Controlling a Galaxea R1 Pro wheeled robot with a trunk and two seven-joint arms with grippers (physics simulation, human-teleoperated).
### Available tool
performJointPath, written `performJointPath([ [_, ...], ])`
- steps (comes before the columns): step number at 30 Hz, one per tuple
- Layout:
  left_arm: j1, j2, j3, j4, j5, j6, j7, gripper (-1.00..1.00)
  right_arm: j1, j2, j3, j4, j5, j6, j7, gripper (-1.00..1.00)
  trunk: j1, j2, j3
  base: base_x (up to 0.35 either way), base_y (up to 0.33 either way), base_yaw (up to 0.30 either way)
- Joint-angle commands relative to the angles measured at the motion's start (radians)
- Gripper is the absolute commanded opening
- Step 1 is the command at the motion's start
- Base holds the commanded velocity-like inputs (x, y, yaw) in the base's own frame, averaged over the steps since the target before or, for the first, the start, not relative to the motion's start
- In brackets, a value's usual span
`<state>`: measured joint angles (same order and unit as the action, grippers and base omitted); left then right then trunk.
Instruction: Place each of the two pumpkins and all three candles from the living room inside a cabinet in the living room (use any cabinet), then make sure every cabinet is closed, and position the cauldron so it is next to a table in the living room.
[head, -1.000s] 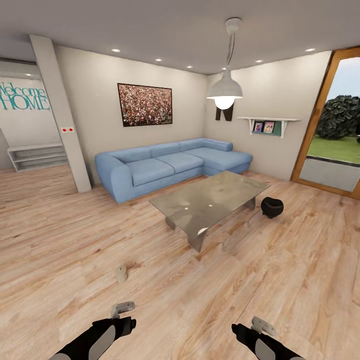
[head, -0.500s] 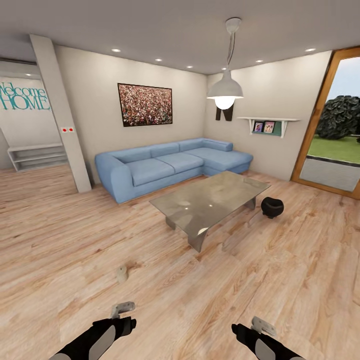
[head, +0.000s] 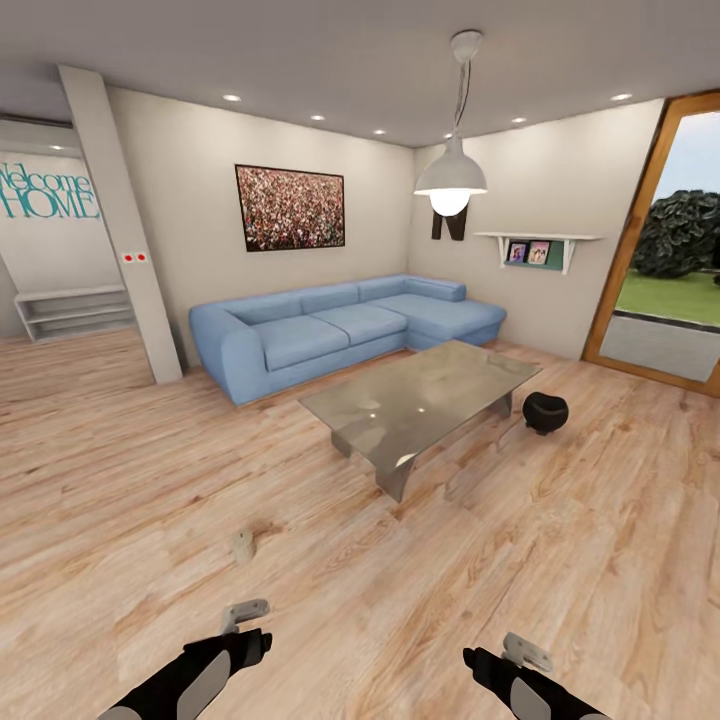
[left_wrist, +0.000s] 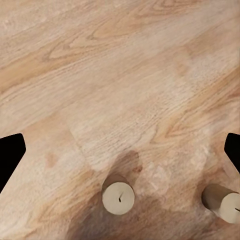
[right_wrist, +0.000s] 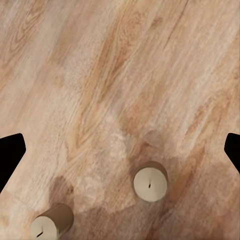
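The left gripper (head: 245, 612) hangs low over the light wood plank floor (head: 560, 540), its two black fingers spread apart with nothing between them; the right gripper (head: 526, 650) hangs at like height on the other side, though whether its fingers are apart or together I cannot tell from the head view; in both wrist views the dark finger ends sit wide at the picture's two edges, with bare boards between. Under the left wrist stand two short tan candles (left_wrist: 118, 196) upright on the floor, well apart from each other; the second one (left_wrist: 223, 203) is near the picture's edge. The right wrist view shows two such candles too, one (right_wrist: 150, 182) upright and another (right_wrist: 51, 222) at the border. From the head, a third short pale candle (head: 243, 546) stands alone on the boards just ahead of the left gripper; farther off is the low glass-topped coffee table (head: 420, 395); the round black cauldron (head: 545, 412) sits on the floor just beside the table's far right end; behind them a long blue corner sofa (head: 340, 330) lines the pale wall, under a dark-framed picture (head: 290, 209); a white pendant lamp (head: 450, 180) hangs above the table.
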<state>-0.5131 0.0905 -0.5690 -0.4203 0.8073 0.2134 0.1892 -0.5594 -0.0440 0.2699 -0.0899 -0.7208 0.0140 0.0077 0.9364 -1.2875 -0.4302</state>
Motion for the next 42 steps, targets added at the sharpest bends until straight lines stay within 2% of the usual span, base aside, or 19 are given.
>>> performJointPath([
  [1, -0.001, 0.001, -0.008, -0.003, 0.01, 0.003, 0.009, 1.0, -0.001, 0.0, 0.008, -0.001, -0.009, 0.001, 0.001, 1.0, 0.004, -0.008, -0.004, 0.0, 0.0, 0.0],
  [11, -0.001, 0.004, -0.003, -0.003, 0.014, 0.016, 0.008, 1.0, -0.001, 0.006, 0.009, 0.0, -0.008, 0.005, -0.016, 1.0, 0.042, -0.078, -0.036, 0.0, 0.0, 0.0],
  [15, -0.001, 0.005, -0.006, -0.003, 0.014, 0.017, 0.007, 1.0, -0.001, 0.011, 0.01, 0.002, -0.009, 0.012, -0.053, 1.0, 0.058, -0.106, -0.048, 0.0, 0.0, 0.0],
  [16, -0.001, 0.005, -0.008, -0.003, 0.014, 0.018, 0.006, 1.0, 0.0, 0.016, 0.013, 0.006, -0.009, 0.015, -0.091, 1.0, 0.061, -0.113, -0.051, 0.0, 0.0, 0.0],
  [18, -0.001, 0.005, -0.011, -0.003, 0.013, 0.019, 0.006, 1.0, 0.0, 0.027, 0.028, 0.008, -0.01, 0.019, -0.142, 1.0, 0.069, -0.127, -0.058, 0.0, 0.0, 0.0],
  [20, -0.001, 0.005, -0.014, -0.003, 0.013, 0.028, 0.006, 1.0, 0.001, 0.045, 0.067, 0.009, -0.01, 0.034, -0.203, 1.0, 0.077, -0.141, -0.064, 0.0, 0.0, 0.0],
  [24, -0.001, 0.004, -0.016, -0.003, 0.012, 0.044, 0.007, 1.0, 0.001, 0.065, 0.123, 0.01, -0.011, 0.065, -0.244, 1.0, 0.092, -0.169, -0.076, 0.0, 0.0, 0.0],
  [28, -0.001, 0.002, -0.019, -0.003, 0.011, 0.056, 0.007, 1.0, 0.001, 0.072, 0.145, 0.01, -0.012, 0.079, -0.257, 1.0, 0.107, -0.197, -0.089, 0.0, 0.0, 0.0],
  [32, -0.001, 0.002, -0.019, 0.002, 0.01, 0.069, 0.01, 1.0, 0.001, 0.074, 0.149, 0.01, -0.015, 0.081, -0.26, 1.0, 0.123, -0.225, -0.101, 0.0, 0.0, 0.0],
  [34, -0.001, 0.002, -0.018, 0.026, 0.01, 0.067, 0.01, 1.0, 0.001, 0.076, 0.149, 0.011, -0.015, 0.08, -0.26, 1.0, 0.13, -0.239, -0.108, 0.0, 0.0, 0.0],
  [36, -0.001, 0.001, -0.017, 0.091, 0.004, 0.06, 0.01, 1.0, 0.001, 0.078, 0.15, 0.012, -0.013, 0.076, -0.26, 1.0, 0.138, -0.253, -0.114, 0.0, 0.0, 0.0],
  [42, 0.0, -0.006, -0.014, 0.144, 0.001, 0.04, 0.01, 1.0, 0.001, 0.087, 0.152, 0.012, -0.012, 0.079, -0.261, 1.0, 0.161, -0.295, -0.133, 0.0, 0.0, 0.0],
])
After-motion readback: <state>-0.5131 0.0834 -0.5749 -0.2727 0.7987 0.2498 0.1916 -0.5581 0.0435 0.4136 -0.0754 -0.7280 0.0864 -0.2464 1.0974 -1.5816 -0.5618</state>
